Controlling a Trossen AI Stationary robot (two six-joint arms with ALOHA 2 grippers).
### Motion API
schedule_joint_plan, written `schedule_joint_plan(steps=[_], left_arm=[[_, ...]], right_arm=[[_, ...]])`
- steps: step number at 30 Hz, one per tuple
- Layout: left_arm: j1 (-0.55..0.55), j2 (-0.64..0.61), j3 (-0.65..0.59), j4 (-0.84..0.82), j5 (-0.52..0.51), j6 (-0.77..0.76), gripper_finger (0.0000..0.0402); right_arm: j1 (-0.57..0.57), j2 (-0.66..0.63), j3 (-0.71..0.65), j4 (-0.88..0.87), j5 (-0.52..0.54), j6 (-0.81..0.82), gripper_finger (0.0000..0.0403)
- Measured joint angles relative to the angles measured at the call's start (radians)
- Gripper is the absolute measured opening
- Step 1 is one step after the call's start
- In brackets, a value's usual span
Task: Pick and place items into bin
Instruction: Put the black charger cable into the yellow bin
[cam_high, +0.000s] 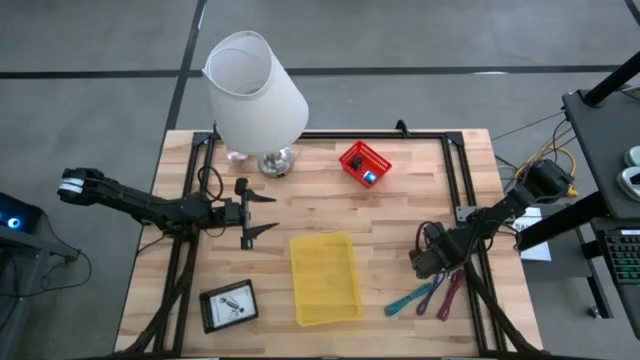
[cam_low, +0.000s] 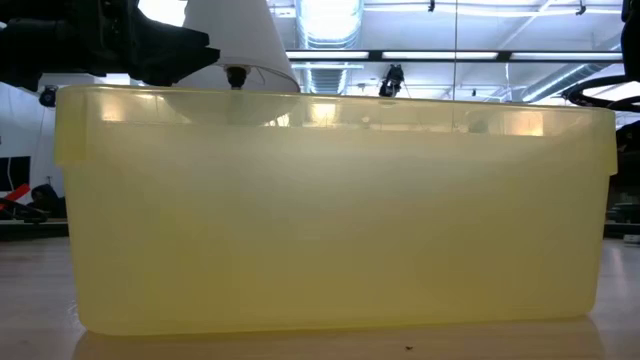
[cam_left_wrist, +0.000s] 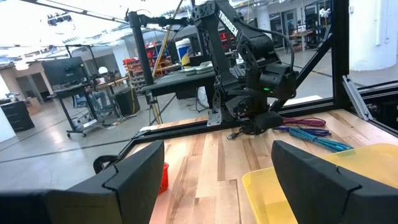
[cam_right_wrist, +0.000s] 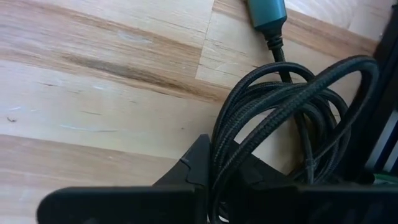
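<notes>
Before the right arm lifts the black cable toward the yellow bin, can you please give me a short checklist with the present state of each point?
1. Right claw is down at the black coiled cable: ok.
2. Cable strands pass between the claw's fingers in the right wrist view: ok; a firm hold: cannot tell.
3. Cable free of the teal strip and pink-purple strip: cannot tell; a teal connector lies right at the coil.
4. Yellow bin is open on top, nothing visible inside: ok.
5. Left claw waits open, clear of the bin: ok.
6. Table bare between cable and bin: ok.
</notes>
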Motion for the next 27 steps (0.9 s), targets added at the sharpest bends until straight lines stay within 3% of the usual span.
schedule_joint_plan(steps=[20, 27], left_arm=[[0.0, 0.0, 0.0, 0.0, 0.0, 0.0, 0.0279], [0.0, 0.0, 0.0, 0.0, 0.0, 0.0, 0.0279]], right_arm=[[0.0, 0.0, 0.001, 0.01, 0.009, -0.086, 0.0013], [0.001, -0.016, 0.002, 0.013, 0.061, -0.128, 0.0013]])
